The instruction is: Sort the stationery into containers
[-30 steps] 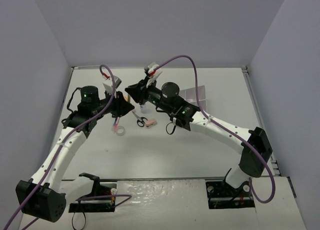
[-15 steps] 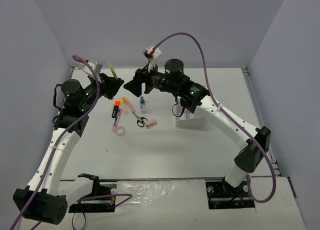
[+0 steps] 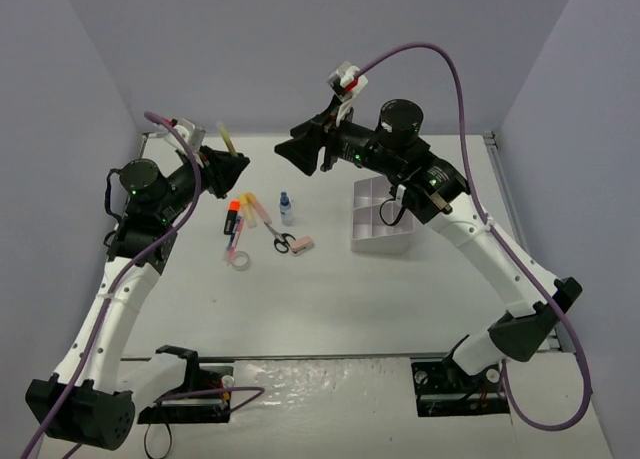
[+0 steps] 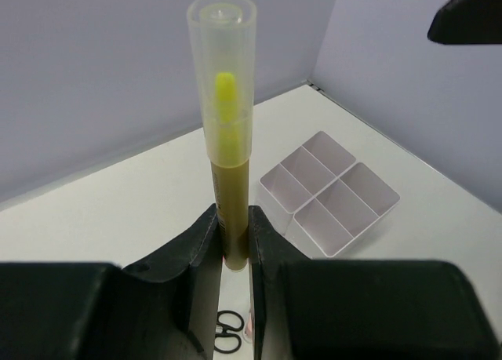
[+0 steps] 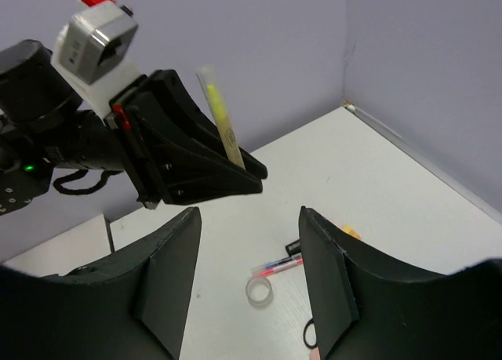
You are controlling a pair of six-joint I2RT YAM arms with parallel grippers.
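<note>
One slim, clear-capped yellow highlighter [image 4: 228, 132] stands clamped in the left gripper [image 4: 234, 230].

Clear-capped glossy plastic highlighter [image 4: 227, 160] — matt tray [image 4: 354, 205]

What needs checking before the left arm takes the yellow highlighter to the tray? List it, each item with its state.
1. Grip: the left gripper is shut on the highlighter, low on its barrel, pen upright: ok.
2. Cap seated on the pen: ok.
3. Tray compartments in view are empty: ok.
4. Path: the right gripper, open and empty, hangs between highlighter and tray in the top view: not ok.
5. Height clearance past that gripper: cannot tell.
</note>
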